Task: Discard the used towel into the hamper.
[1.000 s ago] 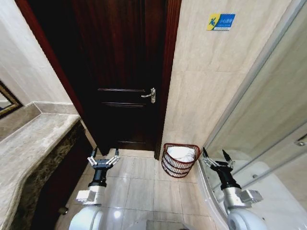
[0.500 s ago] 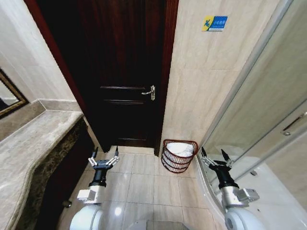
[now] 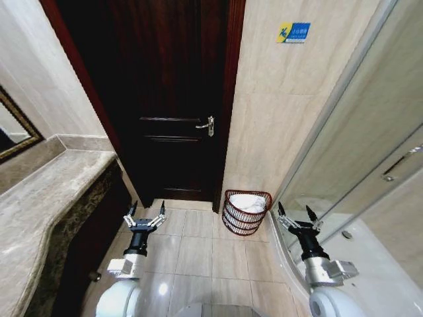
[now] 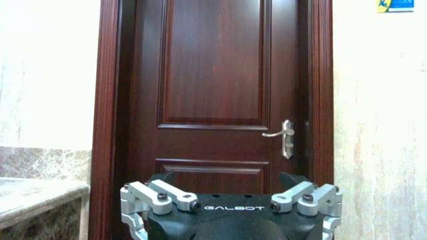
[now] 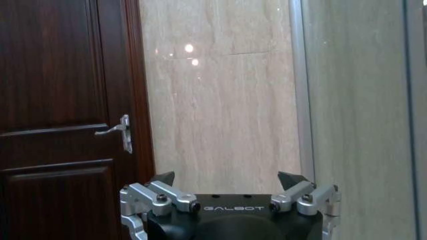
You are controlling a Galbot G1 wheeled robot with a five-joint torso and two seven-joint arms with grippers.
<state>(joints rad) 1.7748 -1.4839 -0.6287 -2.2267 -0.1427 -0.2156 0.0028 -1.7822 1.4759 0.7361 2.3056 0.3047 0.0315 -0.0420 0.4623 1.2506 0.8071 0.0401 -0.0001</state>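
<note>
The hamper [image 3: 246,218], a small round red-brown slatted basket, stands on the floor against the beige wall just right of the door. A white towel [image 3: 249,203] lies bunched inside it. My left gripper [image 3: 147,212] is held high over the floor tiles, left of the hamper, open and empty. My right gripper [image 3: 294,212] hangs just right of the hamper by the shower edge, also open and empty. In the left wrist view the left gripper [image 4: 227,181] faces the door; in the right wrist view the right gripper [image 5: 227,179] faces the tiled wall.
A dark wooden door [image 3: 173,99] with a metal handle [image 3: 207,125] is shut straight ahead. A marble counter [image 3: 46,191] runs along the left. A glass shower enclosure [image 3: 370,152] bounds the right. Beige floor tiles [image 3: 198,254] lie between them.
The whole picture has shifted, so the camera has moved: door and hamper sit slightly differently in the frame. Both grippers keep their pose, open and empty. The towel stays in the hamper.
</note>
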